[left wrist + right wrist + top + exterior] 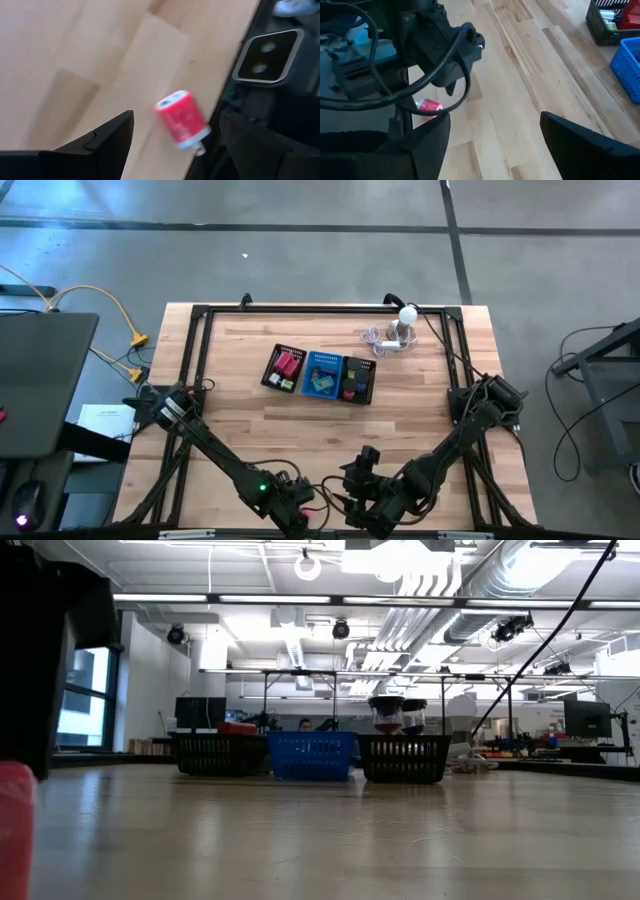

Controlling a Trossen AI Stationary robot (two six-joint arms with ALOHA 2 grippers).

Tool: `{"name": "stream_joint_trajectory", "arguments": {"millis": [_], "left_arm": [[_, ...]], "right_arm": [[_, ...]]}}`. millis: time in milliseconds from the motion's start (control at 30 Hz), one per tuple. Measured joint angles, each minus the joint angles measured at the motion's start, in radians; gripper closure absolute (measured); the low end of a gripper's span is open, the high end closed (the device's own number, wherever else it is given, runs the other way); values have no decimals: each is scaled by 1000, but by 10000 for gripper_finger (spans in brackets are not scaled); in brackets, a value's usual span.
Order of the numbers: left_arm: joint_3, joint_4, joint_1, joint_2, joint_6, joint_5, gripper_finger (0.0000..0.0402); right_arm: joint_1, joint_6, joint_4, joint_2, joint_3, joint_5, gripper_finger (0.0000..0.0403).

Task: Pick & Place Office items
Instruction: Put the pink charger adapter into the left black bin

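The desk is made of pale wooden planks with visible grain and a smooth, faintly sheened finish. The red spool is seen as glossy plastic with white end caps. The tray is formed of plastic mesh, black with a blue middle. The left claw looks matt black.

My table is light wood planks in a black frame. On it sit a three-part tray, a white gadget with cable, and, by the near edge, a red spool.
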Motion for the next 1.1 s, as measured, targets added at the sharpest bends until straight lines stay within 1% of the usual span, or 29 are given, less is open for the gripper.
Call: {"name": "stream_joint_trajectory", "arguments": {"millis": [167,367,533,600,700,900,933,1100], "left_arm": [[1,29,7,23,-1,36,112],[0,18,11,47,-2,46,112],[3,29,18,59,-7,88,117],[4,23,23,62,-18,92,130],[3,18,24,62,-21,94,168],[2,23,24,64,-9,106,273],[2,25,24,64,-1,112,279],[0,25,24,59,55,120,278]], "right_arm": [[5,0,1,0,0,1,104],[8,0,8,0,0,1,105],[8,0,21,0,0,1,105],[9,0,23,0,-1,0,105],[10,0,23,0,-2,-3,105],[10,0,27,0,-2,-3,105],[10,0,27,0,-2,-3,105],[12,0,28,0,-2,-3,105]]}}
